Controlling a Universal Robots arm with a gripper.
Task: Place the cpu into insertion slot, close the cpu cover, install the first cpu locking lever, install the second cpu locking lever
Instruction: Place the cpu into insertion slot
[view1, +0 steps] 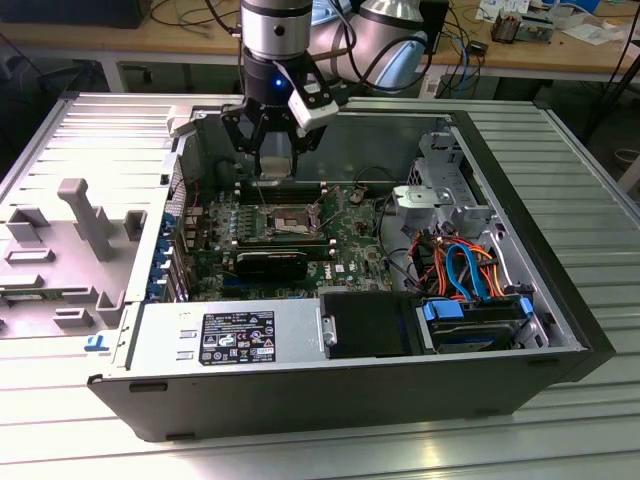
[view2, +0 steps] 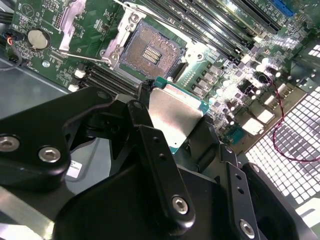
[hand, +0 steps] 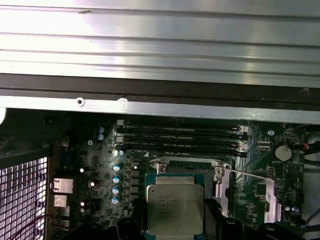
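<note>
Since the cpu (hand: 175, 207) is a thin, stiff little square with a smooth metal top, I'd guess it's light, a bit slippery and not something you want to squeeze hard. The underside contacts and the socket pins are the delicate bits, so the side edges are the only sane place to take hold. That's what's going on here: the fingers (view2: 202, 135) are clamped on two opposite edges, with the metal top left bare in both wrist views.

The chip hangs in the air close above the board, near the insertion slot (view2: 150, 50) but not seated in it. The slot's dark centre is open and bare. What looks like the cpu cover (view2: 74, 20) is swung up out of the way beside it. The long black memory slots (hand: 180, 135) run right alongside.

In the exterior view the gripper (view1: 270, 172) reaches down into the open computer case (view1: 300, 390), over the green motherboard (view1: 350, 240). The case sits on a ribbed metal surface (view1: 580, 430).
</note>
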